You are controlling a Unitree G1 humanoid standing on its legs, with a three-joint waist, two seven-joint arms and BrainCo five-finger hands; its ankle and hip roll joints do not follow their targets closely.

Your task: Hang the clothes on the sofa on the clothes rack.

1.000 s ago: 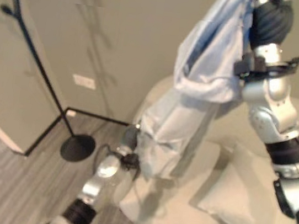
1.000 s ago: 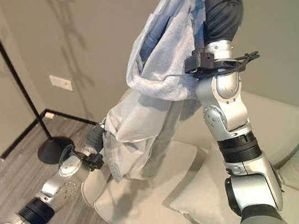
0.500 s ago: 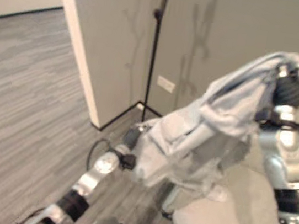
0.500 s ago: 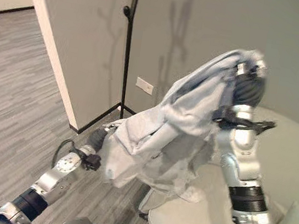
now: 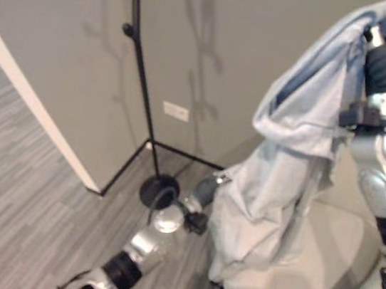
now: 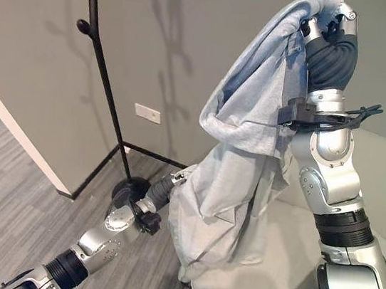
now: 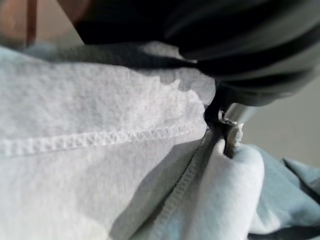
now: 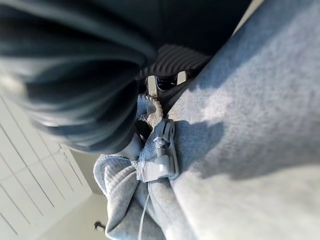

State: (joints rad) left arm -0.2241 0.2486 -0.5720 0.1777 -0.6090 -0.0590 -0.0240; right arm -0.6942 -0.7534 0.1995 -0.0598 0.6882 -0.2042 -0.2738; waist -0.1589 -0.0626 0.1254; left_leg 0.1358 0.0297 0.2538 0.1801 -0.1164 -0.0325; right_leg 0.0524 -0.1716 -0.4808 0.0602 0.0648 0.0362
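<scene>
The right hand [image 6: 329, 45] pinches the grey hoodie [image 6: 247, 145] high at 1 o'clock to clear the sofa [image 6: 381, 185] – the left hand [image 6: 161, 194] steadies its hem, fingers visible – with the rack [image 6: 102, 78] at 10 o'clock.

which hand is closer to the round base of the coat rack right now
Left. The left hand holds the hoodie's lower edge low down, just beside the rack base. The right hand is raised high, gripping the hoodie's top.

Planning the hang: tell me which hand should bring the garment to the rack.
Probably the right hand: it grips the light blue garment at its top, raised near the clothes rack's peg height. The left hand is low at the garment's lower edge.
</scene>
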